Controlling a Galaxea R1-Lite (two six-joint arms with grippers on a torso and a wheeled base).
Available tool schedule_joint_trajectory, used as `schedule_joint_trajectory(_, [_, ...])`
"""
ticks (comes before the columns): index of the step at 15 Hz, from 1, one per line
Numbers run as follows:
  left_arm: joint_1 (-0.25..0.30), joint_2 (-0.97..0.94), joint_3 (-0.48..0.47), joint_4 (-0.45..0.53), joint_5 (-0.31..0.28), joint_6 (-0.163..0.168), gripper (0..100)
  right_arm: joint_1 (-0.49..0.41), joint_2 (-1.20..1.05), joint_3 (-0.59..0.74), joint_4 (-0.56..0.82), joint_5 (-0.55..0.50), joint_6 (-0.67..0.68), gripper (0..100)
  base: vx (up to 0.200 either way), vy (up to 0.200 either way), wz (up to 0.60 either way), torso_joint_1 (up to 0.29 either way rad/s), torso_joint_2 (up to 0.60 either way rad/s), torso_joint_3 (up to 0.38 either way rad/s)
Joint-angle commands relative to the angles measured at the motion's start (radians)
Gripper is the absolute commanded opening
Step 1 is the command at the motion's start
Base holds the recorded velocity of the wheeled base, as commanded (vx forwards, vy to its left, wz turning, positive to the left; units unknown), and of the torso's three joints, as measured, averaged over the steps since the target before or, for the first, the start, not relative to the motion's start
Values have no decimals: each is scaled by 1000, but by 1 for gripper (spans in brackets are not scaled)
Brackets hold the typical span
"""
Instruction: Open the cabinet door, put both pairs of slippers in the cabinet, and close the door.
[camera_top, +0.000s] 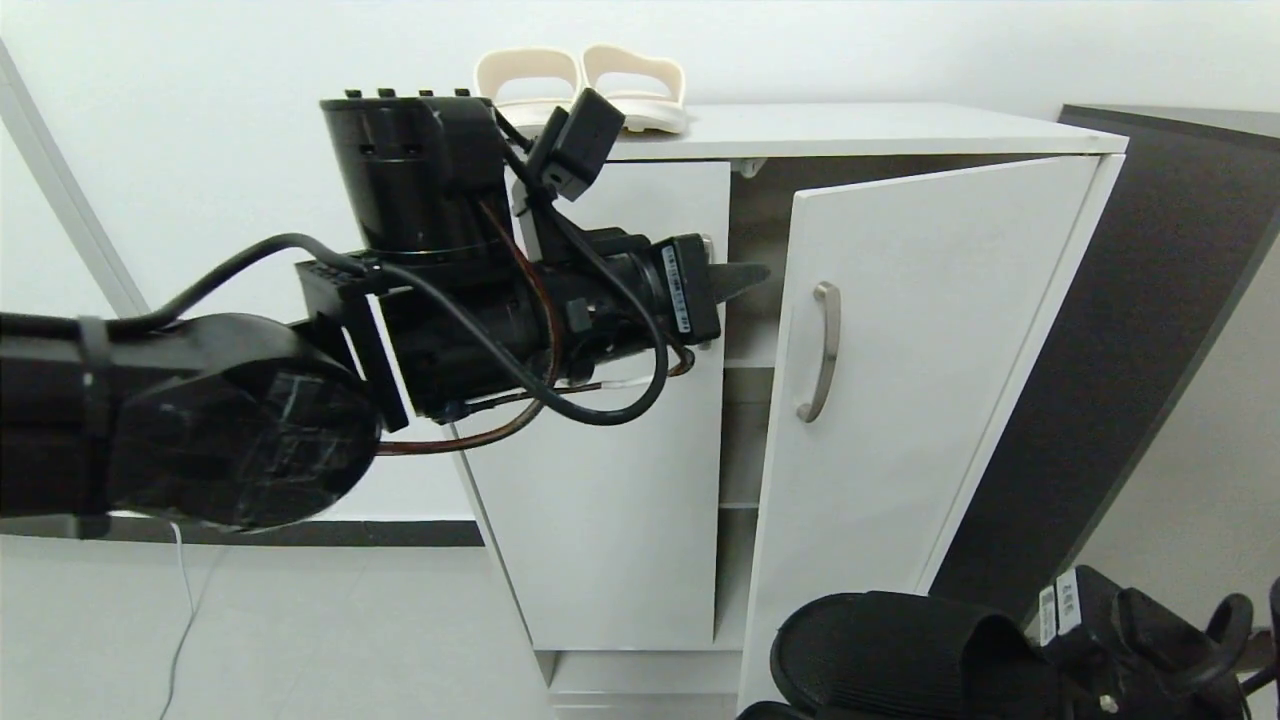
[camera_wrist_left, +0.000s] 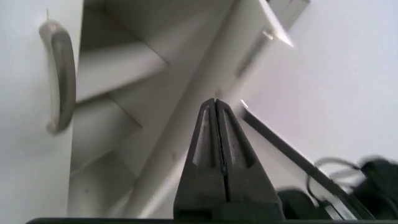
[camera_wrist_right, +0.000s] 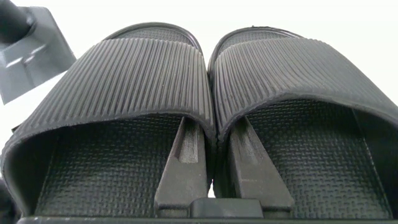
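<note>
jaws of the left gripper (camera_top: 748, 277) pressed together, empty, tips at the gap beside the ajar cabinet door (camera_top: 920, 420). right gripper (camera_wrist_right: 214, 158) clamps the black slippers (camera_wrist_right: 143, 81) together, low before the cabinet (camera_top: 600, 500); cream slippers (camera_top: 580, 85) lie on top.

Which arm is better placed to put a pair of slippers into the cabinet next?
Right. The right gripper clamps the black slippers, low before the open door. The left gripper is shut and empty at the door gap; the white slippers sit atop the cabinet.
</note>
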Motion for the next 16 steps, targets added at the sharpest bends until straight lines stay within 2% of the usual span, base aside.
schedule_joint_trajectory(1, [3,116,-74,-22,0,-8,0,14,-8,8,-1,2,0,0,0,0,0,0,0,0])
schedule_joint_trajectory(5, [0,181,-142,-24,2,-9,0,15,-1,11,-1,2,0,0,0,0,0,0,0,0])
schedule_joint_trajectory(9, [-8,192,-145,-25,8,-11,0,20,0,14,1,2,-2,0,-200,0,0,5,0,0])
schedule_joint_trajectory(12, [-75,181,-117,-34,9,0,0,34,2,20,1,2,-2,0,-200,0,0,4,2,2])
schedule_joint_trajectory(14, [-160,173,-77,-131,8,1,0,34,0,21,1,3,-2,0,-200,0,0,0,2,2])
schedule_joint_trajectory(16, [-178,181,-71,-183,6,0,0,37,-1,21,1,3,-2,0,0,0,0,0,0,0])
